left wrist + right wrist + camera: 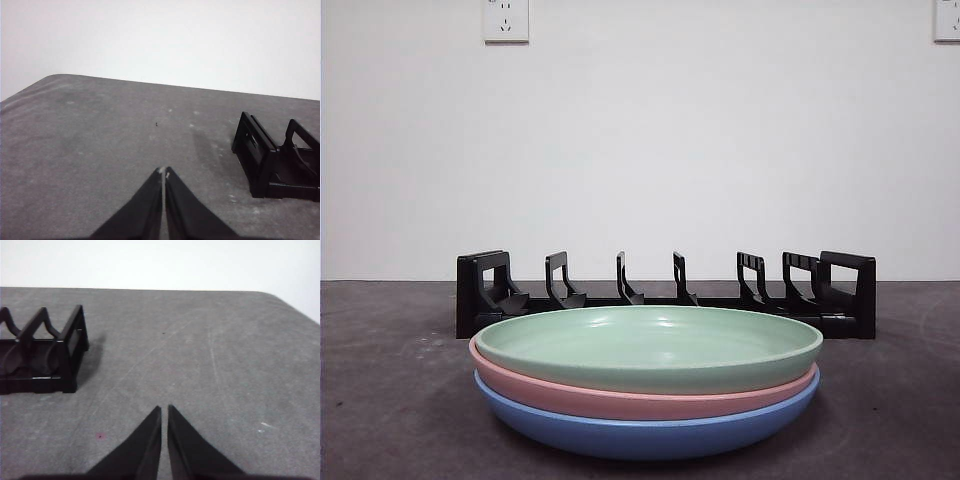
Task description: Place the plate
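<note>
Left gripper point(163, 172): jaws closed, empty, off the rack's point(665, 290) left end. Green plate point(650, 347): tops a pink plate point(640, 398) and blue plate point(645, 432), lying flat before the rack's middle. Right gripper point(164, 410): jaws nearly closed, empty, off the rack's right end. Neither arm evidently nearer.

1. The plates point(650, 385) are stacked at the table's point(390, 400) front edge, with the rack point(665, 295) just behind them.
2. Bare table lies beside both rack ends.
3. The rack slots are open from above.
</note>
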